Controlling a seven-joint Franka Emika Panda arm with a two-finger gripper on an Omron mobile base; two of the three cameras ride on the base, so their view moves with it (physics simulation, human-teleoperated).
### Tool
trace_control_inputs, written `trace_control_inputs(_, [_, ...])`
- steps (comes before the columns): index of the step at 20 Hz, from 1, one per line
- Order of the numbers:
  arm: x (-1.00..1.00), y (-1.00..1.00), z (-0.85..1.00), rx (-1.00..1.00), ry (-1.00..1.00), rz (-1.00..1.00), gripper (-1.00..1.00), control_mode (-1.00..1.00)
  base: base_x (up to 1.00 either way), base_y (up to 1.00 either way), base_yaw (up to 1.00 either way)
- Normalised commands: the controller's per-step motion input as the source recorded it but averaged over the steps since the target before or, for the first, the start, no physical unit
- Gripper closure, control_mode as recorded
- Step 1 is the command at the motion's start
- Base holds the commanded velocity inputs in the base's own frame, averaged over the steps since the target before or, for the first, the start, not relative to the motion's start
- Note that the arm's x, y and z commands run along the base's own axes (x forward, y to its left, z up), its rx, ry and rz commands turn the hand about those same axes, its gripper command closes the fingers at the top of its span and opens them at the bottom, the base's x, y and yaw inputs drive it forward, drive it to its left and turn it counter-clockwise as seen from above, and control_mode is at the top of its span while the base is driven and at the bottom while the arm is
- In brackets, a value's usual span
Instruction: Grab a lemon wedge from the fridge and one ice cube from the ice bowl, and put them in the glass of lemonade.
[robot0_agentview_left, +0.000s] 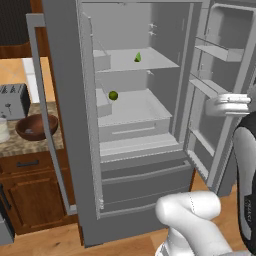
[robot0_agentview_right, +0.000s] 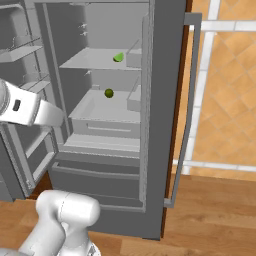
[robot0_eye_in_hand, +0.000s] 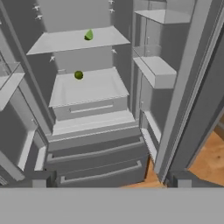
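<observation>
White arm parts sit closest, low down in both base views, and the dark fingers (robot0_eye_in_hand: 109, 181) poke up at the bottom of the hand view, spread as wide as they go and holding nothing. Past them is the grey fridge (robot0_agentview_left: 70, 125) with both doors swung open, and its two drawers at the bottom are shut. On the middle shelf (robot0_eye_in_hand: 87, 89) sits a small round dark green fruit (robot0_eye_in_hand: 78, 75). Higher up and nearer the front, on the top shelf (robot0_eye_in_hand: 61, 41), is the lemon wedge (robot0_eye_in_hand: 89, 35), a little pale green piece near the middle of the shelf. Off to the left of the fridge is a worktop (robot0_agentview_left: 30, 142) with the brown ice bowl (robot0_agentview_left: 36, 126) on it, a grey toaster (robot0_agentview_left: 13, 101) behind the bowl, and the glass (robot0_agentview_left: 3, 130) just at the picture's edge. I think the job is at its first step, getting the wedge, and nothing has been picked up yet. Next the hand needs to go up and partway into the fridge, short of the round fruit, and line the fingers up on both sides of the wedge before closing. It must not bump the shelf edge or grab the wrong fruit.
</observation>
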Motion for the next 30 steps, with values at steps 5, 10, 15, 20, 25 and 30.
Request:
trace_control_inputs(5, [-0.53,0.00,0.00,0.00,-0.06,0.00,-1.00,-1.00,0.00,0.00,0.00])
trace_control_inputs(10, [-0.20,0.00,0.01,0.00,-0.01,0.00,-1.00,-1.00,0.00,0.00,0.00])
trace_control_inputs(15, [0.01,-0.01,0.02,0.00,-0.02,0.08,-1.00,-1.00,0.00,0.00,0.00])
trace_control_inputs(20, [0.00,-0.01,0.00,0.00,0.00,0.04,-1.00,1.00,0.11,0.00,0.04])
trace_control_inputs(25, [0.00,0.00,0.00,0.00,0.00,0.00,-1.00,1.00,0.56,0.04,0.06])
trace_control_inputs(30, [0.00,0.00,0.00,0.00,0.00,0.00,-1.00,1.00,0.63,0.03,0.00])
